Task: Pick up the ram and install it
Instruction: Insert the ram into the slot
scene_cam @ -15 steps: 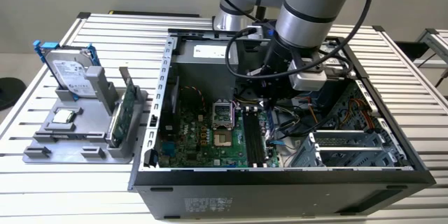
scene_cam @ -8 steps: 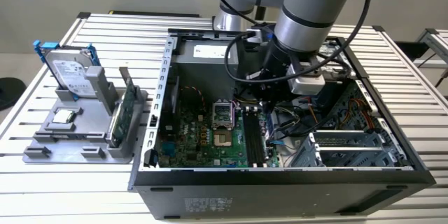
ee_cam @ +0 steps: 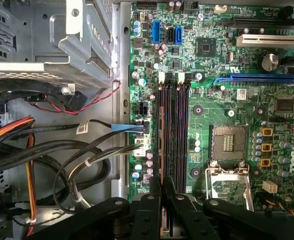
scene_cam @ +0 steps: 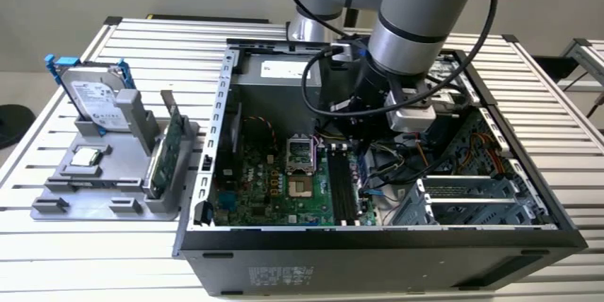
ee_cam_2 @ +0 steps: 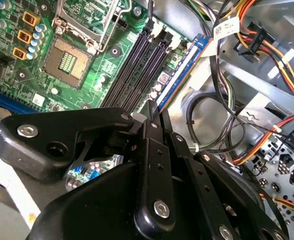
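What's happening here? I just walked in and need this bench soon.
The robot arm is reaching down into the open computer case. Its tool is shut on the ram, holding it edge-on over the memory slots on the motherboard, on the side nearest the cables. I can't tell whether the stick is seated. A hard drive and an expansion card stand in the grey holder beside the case.

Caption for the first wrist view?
Gripper holds the ram edge-on over the memory slots.
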